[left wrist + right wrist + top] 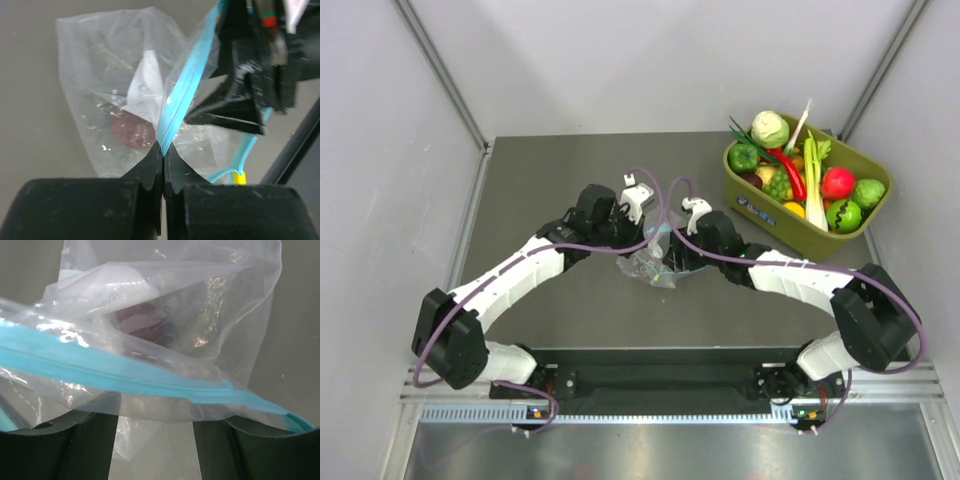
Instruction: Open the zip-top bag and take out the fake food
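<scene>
The clear zip-top bag (pixel 653 264) lies on the table between both grippers. My left gripper (pixel 164 149) is shut on its teal zip strip (pixel 181 95); in the top view this gripper (pixel 642 240) is at the bag's left. My right gripper (pixel 156 440) is open, its fingers (pixel 90 440) wide apart, and the strip (pixel 150 382) runs across just above them. A dark red piece (pixel 132 129) and a white paper slip show inside the bag. The pale cabbage (pixel 770 128), red chili (pixel 790 172) and dark green pepper (pixel 743 157) lie in the tub.
The olive-green tub (pixel 767 212) stands at the back right, holding a red apple (pixel 837 182), a lemon (pixel 794 209), celery (pixel 813 180) and other toy produce. White walls close in the table on three sides.
</scene>
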`<action>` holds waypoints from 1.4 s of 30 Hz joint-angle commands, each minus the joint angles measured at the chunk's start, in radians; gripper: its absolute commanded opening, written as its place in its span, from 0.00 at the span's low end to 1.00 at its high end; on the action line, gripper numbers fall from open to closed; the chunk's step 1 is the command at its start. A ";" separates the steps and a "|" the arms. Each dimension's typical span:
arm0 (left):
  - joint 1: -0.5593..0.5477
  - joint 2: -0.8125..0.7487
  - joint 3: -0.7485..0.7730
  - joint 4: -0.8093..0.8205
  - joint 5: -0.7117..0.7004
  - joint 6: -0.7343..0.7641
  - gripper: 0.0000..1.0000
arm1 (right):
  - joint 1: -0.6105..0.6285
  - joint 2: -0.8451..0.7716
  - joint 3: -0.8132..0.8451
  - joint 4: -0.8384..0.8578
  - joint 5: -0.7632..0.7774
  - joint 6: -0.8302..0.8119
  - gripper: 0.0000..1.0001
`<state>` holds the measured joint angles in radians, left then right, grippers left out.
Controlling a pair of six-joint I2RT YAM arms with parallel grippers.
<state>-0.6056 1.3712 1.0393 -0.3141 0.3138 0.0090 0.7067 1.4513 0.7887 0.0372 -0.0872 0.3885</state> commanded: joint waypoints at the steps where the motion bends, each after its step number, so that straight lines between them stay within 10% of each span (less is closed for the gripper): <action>1: 0.001 -0.064 -0.015 0.107 0.074 -0.006 0.00 | -0.035 0.001 -0.028 0.102 0.012 0.019 0.57; 5: 0.001 -0.107 -0.067 0.211 -0.010 -0.127 0.17 | -0.102 -0.040 -0.084 0.164 -0.060 0.053 0.57; 10: 0.000 -0.165 -0.232 0.427 -0.178 -0.239 0.64 | -0.150 -0.069 -0.127 0.210 -0.124 0.079 0.57; 18: 0.001 -0.023 -0.266 0.588 -0.237 -0.294 0.77 | -0.162 -0.054 -0.131 0.236 -0.138 0.090 0.57; 29: 0.003 0.232 -0.180 0.636 -0.334 -0.257 0.74 | -0.162 -0.019 -0.129 0.265 -0.143 0.093 0.58; 42: 0.001 0.374 -0.134 0.624 -0.239 -0.273 0.13 | -0.162 0.127 -0.100 0.366 -0.160 0.099 0.58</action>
<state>-0.6064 1.7161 0.8940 0.3145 0.0486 -0.2668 0.5488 1.5467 0.6594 0.3153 -0.2371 0.4828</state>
